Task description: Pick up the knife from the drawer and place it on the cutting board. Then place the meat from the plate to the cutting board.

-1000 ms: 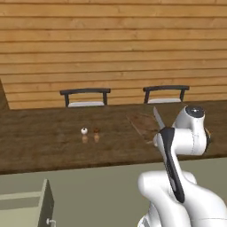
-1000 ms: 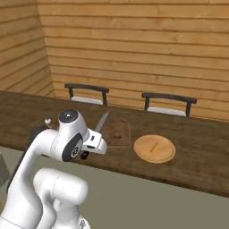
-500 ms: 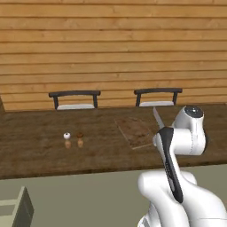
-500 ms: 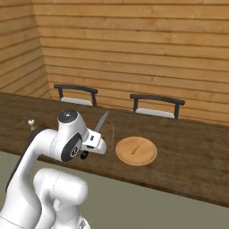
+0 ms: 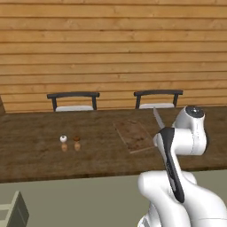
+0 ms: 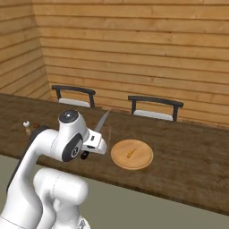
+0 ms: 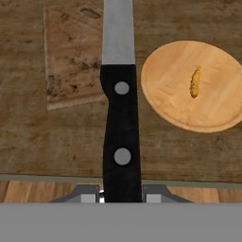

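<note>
My fingers (image 7: 122, 194) pinch the black handle of the knife (image 7: 120, 118), held above the tabletop's (image 7: 56, 142) near edge with its blade over the empty cutting board (image 7: 71, 61); the meat (image 7: 194, 81) waits on the plate (image 7: 163, 82) just right.

The light is even and soft, with no glare and hardly any shadows, and the pictures look a little blurry.

Knife (image 7: 120, 118) tip cut off at hand view top; arm hides cutting board (image 5: 134, 135) right edge.
</note>
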Controlling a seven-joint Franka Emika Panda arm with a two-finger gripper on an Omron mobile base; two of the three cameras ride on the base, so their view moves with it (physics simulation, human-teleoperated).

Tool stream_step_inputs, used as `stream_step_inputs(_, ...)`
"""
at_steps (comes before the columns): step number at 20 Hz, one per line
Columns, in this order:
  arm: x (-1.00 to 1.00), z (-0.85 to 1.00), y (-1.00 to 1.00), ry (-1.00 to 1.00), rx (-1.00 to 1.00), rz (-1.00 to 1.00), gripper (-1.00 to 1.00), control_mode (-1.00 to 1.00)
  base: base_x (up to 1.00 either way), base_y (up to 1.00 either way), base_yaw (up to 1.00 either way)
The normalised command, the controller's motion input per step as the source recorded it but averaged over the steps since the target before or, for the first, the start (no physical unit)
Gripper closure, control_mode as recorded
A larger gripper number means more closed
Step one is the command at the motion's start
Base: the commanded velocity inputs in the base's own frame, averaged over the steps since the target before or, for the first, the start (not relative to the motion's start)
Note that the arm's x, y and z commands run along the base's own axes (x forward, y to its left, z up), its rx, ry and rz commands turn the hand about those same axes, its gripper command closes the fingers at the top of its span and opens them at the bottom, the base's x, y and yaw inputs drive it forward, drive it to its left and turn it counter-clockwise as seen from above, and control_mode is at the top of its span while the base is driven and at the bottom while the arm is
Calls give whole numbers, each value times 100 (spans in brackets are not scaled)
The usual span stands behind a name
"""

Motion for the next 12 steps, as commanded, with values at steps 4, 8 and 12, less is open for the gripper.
stream_step_inputs(4, 0, 0, 0, 0, 0, 0, 100, 100, 39, 0, 6)
stream_step_inputs(8, 38, 0, 1, 9, 0, 0, 100, -100, 7, 0, 0)
stream_step_inputs(12, 96, 0, 7, 18, 0, 6, 100, -100, 0, 0, 0)
